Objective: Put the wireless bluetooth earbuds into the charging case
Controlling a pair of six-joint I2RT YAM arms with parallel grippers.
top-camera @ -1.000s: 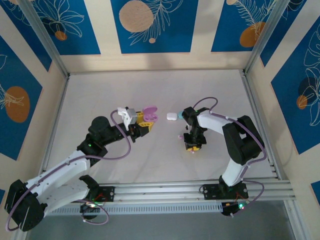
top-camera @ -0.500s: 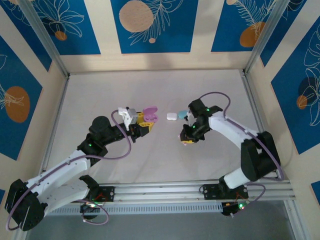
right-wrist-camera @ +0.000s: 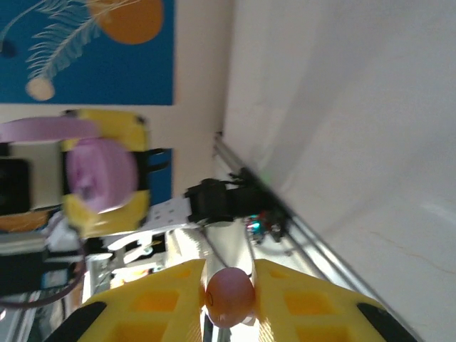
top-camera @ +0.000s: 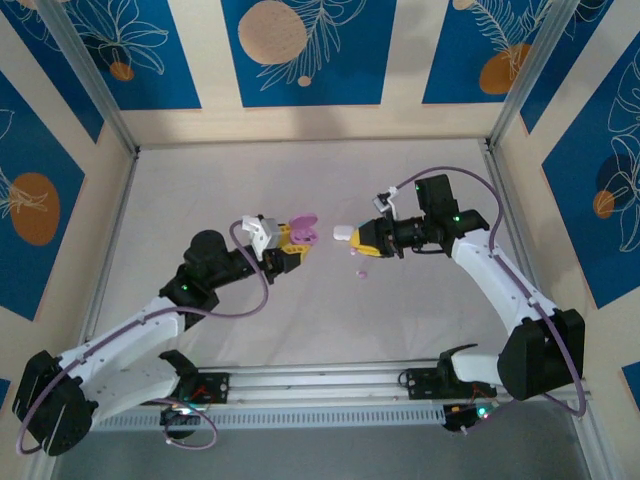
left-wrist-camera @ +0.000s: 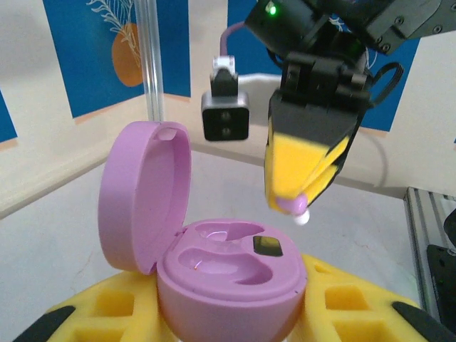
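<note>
The pink charging case [left-wrist-camera: 231, 274] stands with its lid [left-wrist-camera: 142, 189] swung up, and my left gripper [left-wrist-camera: 231, 317] is shut on its base. Both moulded sockets in it are empty. In the top view that case [top-camera: 302, 229] sits left of centre in my left gripper [top-camera: 288, 243]. My right gripper [top-camera: 360, 240] is shut on a pink earbud [right-wrist-camera: 229, 296], which hangs with its white tip down [left-wrist-camera: 294, 206] just above and to the right of the open case. A second pink earbud [top-camera: 362, 272] lies on the table below the right gripper.
A white closed case [top-camera: 343, 232] rests on the table between the two grippers, close to the right gripper's fingers. The white table [top-camera: 300, 320] is walled by an aluminium frame, with a rail [top-camera: 400, 375] along the near edge.
My right gripper has risen from the table and swung left towards the open case, carrying the pink earbud. The left gripper with the case has barely shifted.
</note>
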